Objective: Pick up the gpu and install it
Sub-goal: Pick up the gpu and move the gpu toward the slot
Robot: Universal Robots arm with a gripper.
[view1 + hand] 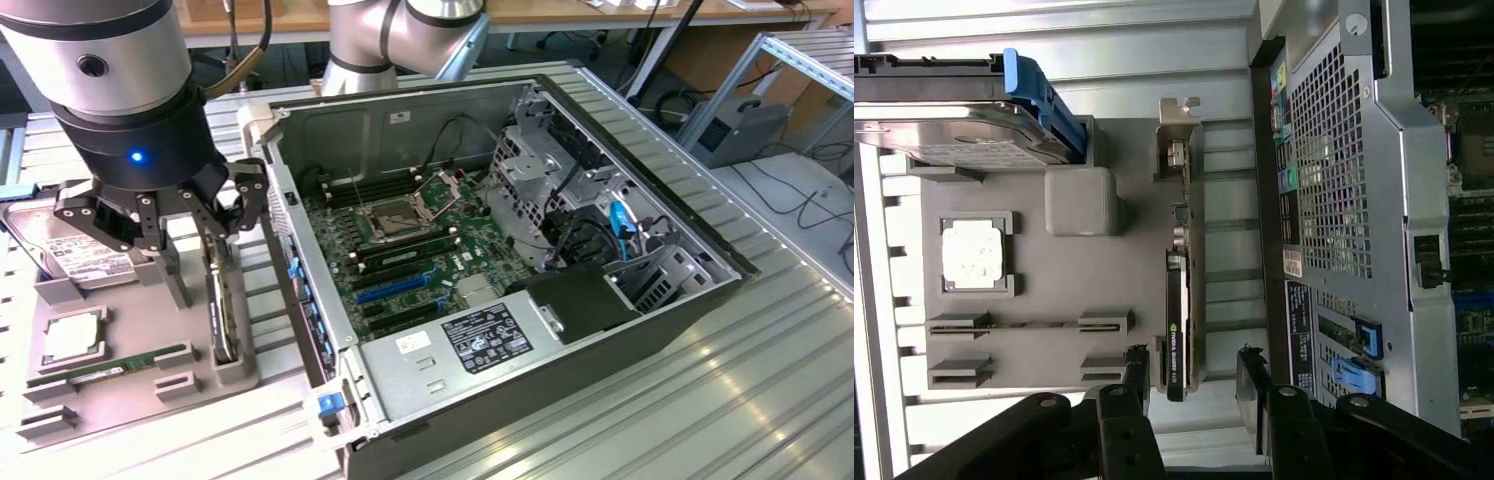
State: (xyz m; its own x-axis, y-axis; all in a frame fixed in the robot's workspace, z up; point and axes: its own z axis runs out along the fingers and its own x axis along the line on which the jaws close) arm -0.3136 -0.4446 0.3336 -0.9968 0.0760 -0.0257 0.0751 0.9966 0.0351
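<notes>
Exterior view: gripper (180,225) hangs over the tray (120,400), jaws spread wide, holding nothing. The gpu (224,300) stands on edge in a tray slot, just below the tips. Contact is hard to judge from here; probably a gap. The case (534,400) wall is close beyond the case-side finger, so room is tight there. Beyond the other finger sit a gray block (167,275), then the hard drive (67,255). The gripper body hides the gpu's far end.

Wrist view: fingers (1137,380) wide apart. The gpu (1179,300) shows edge-on, its near end between them, closer to the tray-side finger and touching neither. Its bracket (1176,125) is at the end away from the fingers. The case rear panel (1354,200) runs parallel just outside the case-side finger, with a narrow strip of table (1229,250) between the panel and the gpu. The gpu faces can't be seen, only the edge. The hard drive (954,140) is cut off by the frame.
</notes>
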